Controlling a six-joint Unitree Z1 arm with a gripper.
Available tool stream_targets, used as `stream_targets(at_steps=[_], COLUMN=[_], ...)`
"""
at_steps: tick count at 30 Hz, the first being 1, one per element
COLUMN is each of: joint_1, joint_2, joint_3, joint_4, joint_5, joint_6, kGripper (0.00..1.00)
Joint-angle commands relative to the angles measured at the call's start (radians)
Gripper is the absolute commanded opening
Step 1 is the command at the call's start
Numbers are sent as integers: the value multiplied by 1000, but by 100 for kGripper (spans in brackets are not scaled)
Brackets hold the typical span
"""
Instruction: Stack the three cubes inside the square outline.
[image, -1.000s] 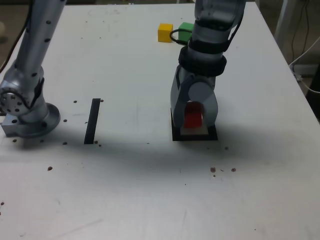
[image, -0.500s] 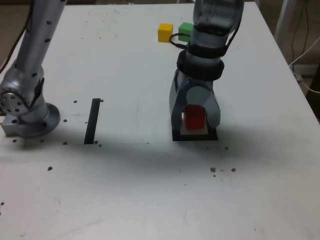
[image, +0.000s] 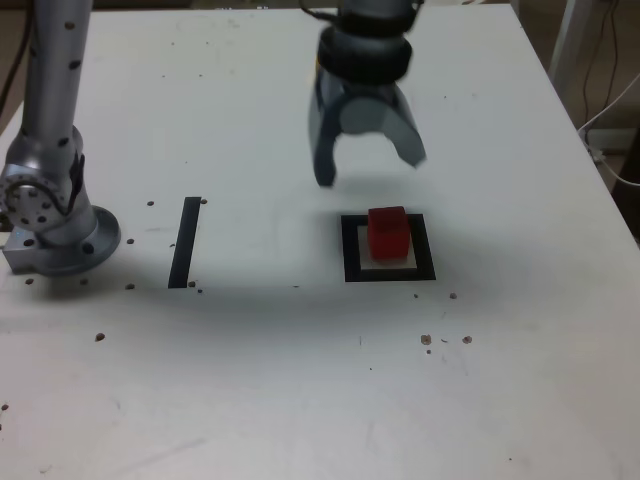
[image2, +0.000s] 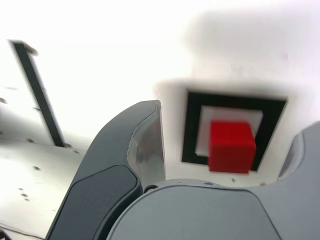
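Observation:
The red cube (image: 388, 232) sits alone on the white centre of the square outline (image: 350, 250), a thick black tape frame. My gripper (image: 370, 168) hangs open in the air above and behind it, touching nothing. In the wrist view the red cube (image2: 231, 146) lies inside the square outline (image2: 191, 127), between and well below my spread fingers (image2: 145, 140). The yellow and green cubes are hidden behind the arm in the exterior view and do not show in the wrist view.
A straight black tape strip (image: 185, 242) lies toward the exterior view's left, near the arm's round base (image: 55, 235). Small dark specks dot the white table. White cables (image: 610, 120) hang past the table's edge on the exterior view's right.
The jaws opened and let go of the red cube, which stayed in the outline. The gripper then rose and drew back toward the far side of the table.

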Motion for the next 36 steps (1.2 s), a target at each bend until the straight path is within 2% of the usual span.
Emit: stream_targets(at_steps=[1,9,17,30,36], joint_1=[51,276,482,641,693], joint_2=[-16,-23,27,177,253], joint_3=[-9,-31,-98,-300,-398], joint_4=[14,42,67,117,124], joint_5=[16,53,64,118,126], joint_6=[37,247,429,629,715], kGripper=[99,99,99,97,97])
